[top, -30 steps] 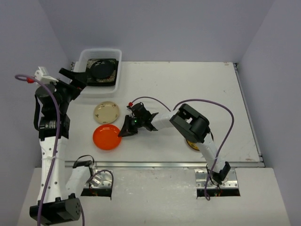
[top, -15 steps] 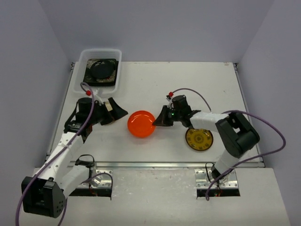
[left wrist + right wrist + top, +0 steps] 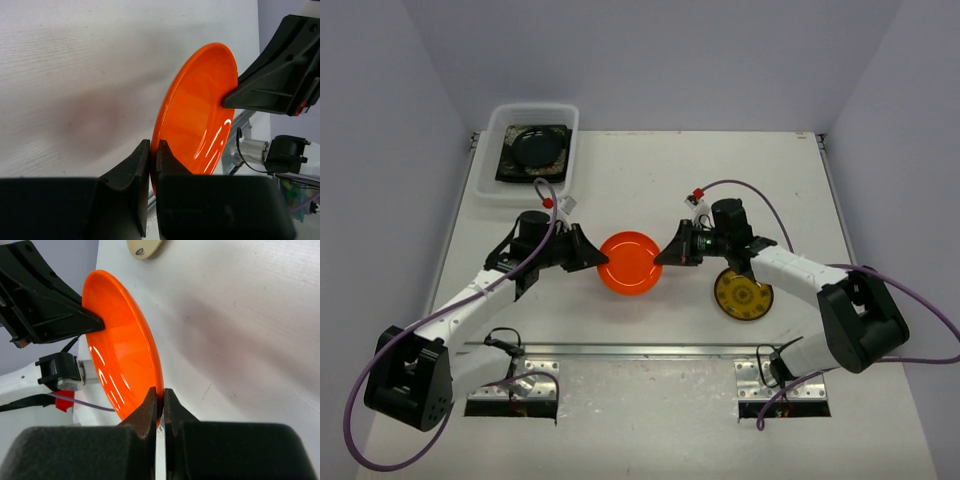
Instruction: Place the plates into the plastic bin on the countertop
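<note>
Over the counter (image 3: pixel 720 180), the left pincer (image 3: pixel 598 260) and right pincer (image 3: pixel 663 255) both pinch the orange plate (image 3: pixel 629 262), likely a hand-over; next the right must let go.

Bright, even light from overhead. Soft diffuse shadows on the white countertop (image 3: pixel 720 170). Streaky white glare on the orange plate (image 3: pixel 197 115) in both wrist views. Close foreground dark, slightly soft.

No legible text, label, brand or number in any view.
Yellow plate (image 3: pixel 743 296), lower right of centre in the top view: dark printed pattern, too small to tell whether it holds lettering.
Cream plate (image 3: pixel 144 246), top edge of the right wrist view: small dark mark, not readable.
</note>
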`<state>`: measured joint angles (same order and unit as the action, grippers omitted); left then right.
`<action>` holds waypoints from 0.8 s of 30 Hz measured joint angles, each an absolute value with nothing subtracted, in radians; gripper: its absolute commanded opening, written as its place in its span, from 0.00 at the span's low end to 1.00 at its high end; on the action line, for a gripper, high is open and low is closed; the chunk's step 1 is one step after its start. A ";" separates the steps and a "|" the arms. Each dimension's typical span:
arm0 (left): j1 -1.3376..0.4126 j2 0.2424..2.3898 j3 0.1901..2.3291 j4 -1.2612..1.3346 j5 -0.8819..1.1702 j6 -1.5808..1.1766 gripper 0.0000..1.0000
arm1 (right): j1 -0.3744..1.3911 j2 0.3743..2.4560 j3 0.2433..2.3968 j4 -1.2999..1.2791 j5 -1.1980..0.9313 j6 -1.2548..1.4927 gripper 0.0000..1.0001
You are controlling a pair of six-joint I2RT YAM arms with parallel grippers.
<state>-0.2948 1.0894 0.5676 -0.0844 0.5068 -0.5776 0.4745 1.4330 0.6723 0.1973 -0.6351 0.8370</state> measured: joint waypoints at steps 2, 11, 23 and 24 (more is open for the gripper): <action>-0.296 1.090 0.569 -0.077 0.511 -0.577 0.00 | 0.473 1.433 0.670 0.193 -0.634 0.837 0.91; -0.108 1.120 0.803 -0.226 0.292 -0.627 0.00 | 0.465 1.324 0.634 0.083 -0.480 0.789 0.99; 0.250 1.764 1.278 0.041 0.057 -0.878 0.00 | 0.453 1.142 0.506 -0.063 -0.350 0.715 0.99; 0.251 1.850 1.350 0.058 0.074 -0.880 0.00 | 0.453 1.132 0.500 -0.067 -0.347 0.710 0.99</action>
